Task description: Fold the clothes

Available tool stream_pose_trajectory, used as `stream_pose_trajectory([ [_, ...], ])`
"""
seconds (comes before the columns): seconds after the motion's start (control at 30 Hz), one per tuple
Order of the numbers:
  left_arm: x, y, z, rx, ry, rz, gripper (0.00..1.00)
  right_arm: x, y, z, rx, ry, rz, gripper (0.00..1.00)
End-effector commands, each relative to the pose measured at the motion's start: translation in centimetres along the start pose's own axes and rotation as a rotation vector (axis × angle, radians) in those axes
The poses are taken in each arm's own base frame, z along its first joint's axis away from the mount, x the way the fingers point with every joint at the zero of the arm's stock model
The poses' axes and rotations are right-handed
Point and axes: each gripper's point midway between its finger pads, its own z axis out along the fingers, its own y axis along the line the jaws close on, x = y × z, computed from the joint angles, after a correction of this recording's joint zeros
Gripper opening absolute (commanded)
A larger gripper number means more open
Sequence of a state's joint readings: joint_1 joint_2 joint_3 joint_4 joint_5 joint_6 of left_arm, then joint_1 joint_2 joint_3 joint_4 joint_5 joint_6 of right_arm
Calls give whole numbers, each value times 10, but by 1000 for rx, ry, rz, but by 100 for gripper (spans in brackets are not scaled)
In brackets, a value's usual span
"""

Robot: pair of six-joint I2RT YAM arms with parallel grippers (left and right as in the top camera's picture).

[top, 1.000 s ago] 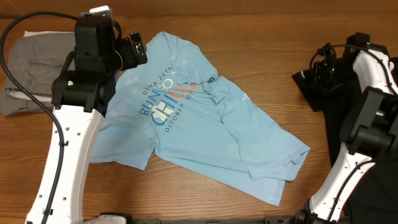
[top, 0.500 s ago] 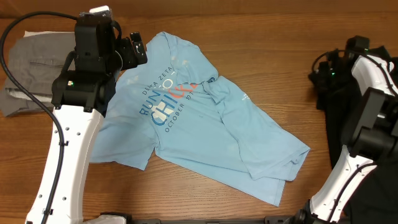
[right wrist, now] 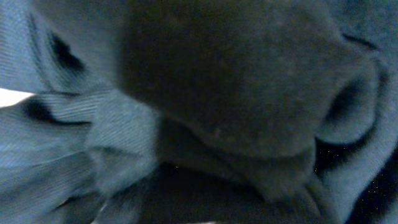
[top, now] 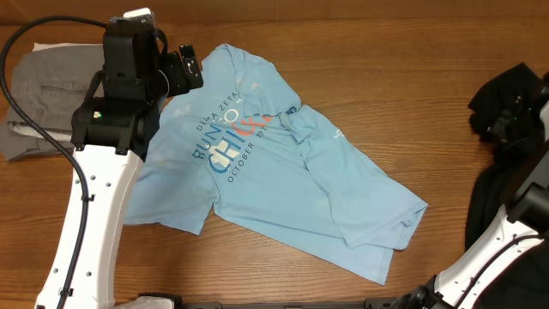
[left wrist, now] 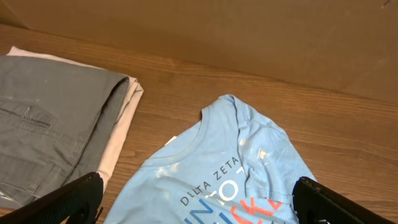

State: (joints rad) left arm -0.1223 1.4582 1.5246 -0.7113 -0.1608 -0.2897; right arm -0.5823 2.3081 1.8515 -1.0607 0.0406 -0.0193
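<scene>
I see the light blue T-shirt [top: 283, 180] lying crumpled across the middle of the table [top: 412, 69], its collar under my left gripper [top: 190, 70], whose jaws stand wide and empty. Grey trousers [top: 47, 86] sit far left. My right gripper [top: 515, 124] is buried in dark cloth [top: 502, 94]; I cannot tell its state

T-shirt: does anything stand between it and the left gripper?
Nothing visible does. The open left gripper hangs over the T-shirt at its collar, and the left wrist view shows the shirt's cloth below it. The trousers lie off to one side.
</scene>
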Motion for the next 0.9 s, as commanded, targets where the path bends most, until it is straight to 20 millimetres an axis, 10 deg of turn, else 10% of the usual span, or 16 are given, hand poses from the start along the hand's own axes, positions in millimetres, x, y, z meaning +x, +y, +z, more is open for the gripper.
stream_pose_trajectory([
  [0.0,0,1,-1,2,-3,-13,100,-45,28,-55,-62,-139,-30,36],
  [0.17,0,1,-1,2,-3,-13,100,-64,108,-158,-318,-269,-140,49],
  [0.3,0,1,-1,2,-3,-13,100,-21,196,-225,-536,-248,-300,52],
  [0.57,0,1,-1,2,-3,-13,100,115,351,-227,-604,-56,-668,52],
  [0.87,0,1,-1,2,-3,-13,100,228,450,-193,-542,-35,-888,51],
])
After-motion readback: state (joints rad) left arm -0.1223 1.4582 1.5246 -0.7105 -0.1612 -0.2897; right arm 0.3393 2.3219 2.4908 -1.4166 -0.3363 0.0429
